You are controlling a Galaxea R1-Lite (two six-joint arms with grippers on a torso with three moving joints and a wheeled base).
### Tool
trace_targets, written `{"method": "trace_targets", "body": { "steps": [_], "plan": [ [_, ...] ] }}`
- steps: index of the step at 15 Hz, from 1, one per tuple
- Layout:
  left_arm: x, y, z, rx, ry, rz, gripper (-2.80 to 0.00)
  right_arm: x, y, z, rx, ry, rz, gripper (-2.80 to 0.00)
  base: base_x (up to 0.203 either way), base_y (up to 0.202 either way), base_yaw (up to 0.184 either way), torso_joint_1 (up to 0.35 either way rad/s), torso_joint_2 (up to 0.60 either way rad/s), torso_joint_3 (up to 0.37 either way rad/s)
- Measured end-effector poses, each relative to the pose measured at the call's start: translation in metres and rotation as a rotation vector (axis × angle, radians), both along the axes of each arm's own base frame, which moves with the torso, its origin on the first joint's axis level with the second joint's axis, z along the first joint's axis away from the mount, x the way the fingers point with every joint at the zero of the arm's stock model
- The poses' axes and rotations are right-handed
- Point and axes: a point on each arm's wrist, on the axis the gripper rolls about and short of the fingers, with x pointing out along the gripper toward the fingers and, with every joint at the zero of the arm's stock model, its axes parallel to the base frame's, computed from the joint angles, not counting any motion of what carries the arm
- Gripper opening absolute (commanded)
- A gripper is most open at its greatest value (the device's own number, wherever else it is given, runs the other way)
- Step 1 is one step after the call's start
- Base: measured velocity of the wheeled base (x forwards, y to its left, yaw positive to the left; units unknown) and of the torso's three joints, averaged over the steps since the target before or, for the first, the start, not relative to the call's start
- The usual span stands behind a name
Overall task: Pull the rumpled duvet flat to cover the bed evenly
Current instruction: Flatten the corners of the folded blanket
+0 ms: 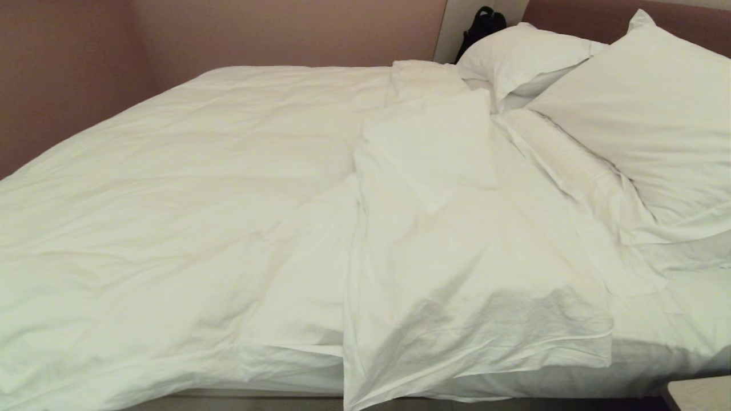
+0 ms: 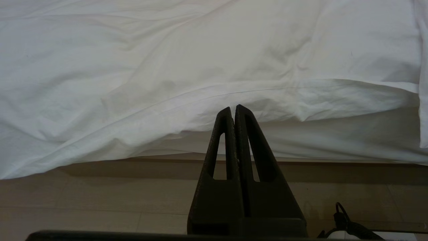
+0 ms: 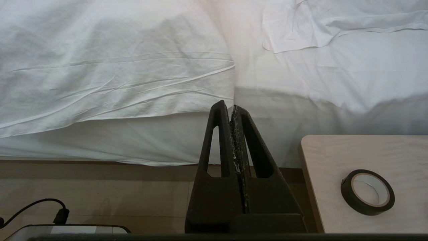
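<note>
clearly rumpled duvet (image 1: 240,194), corner folded back

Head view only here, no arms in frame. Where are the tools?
Observer: Both are low in front of the bed's near side, over the floor. The left tool is shut, empty, pointing at the duvet edge that overhangs the bed.
Operator: And the right one?
Observer: The right tool is shut too, holding nothing, aimed where the duvet's folded-back flap ends and bare sheet starts.
Operator: Anything near it?
Observer: A pale wooden side table beside it, with a roll of black tape on top.
</note>
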Motion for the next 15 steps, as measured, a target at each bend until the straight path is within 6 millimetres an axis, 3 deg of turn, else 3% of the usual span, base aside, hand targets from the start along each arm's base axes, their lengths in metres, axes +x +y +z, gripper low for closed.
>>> {"method": "trace_targets", "body": {
  "steps": [15],
  "plan": [
    [0.0000, 0.0000, 0.0000, 0.000, 0.000, 0.000, -2.80, 0.0000, 0.0000, 0.0000, -0.003, 0.000, 0.000, -2.80, 0.000, 0.000, 0.000, 0.000, 0.00, 0.000]
  ]
}}
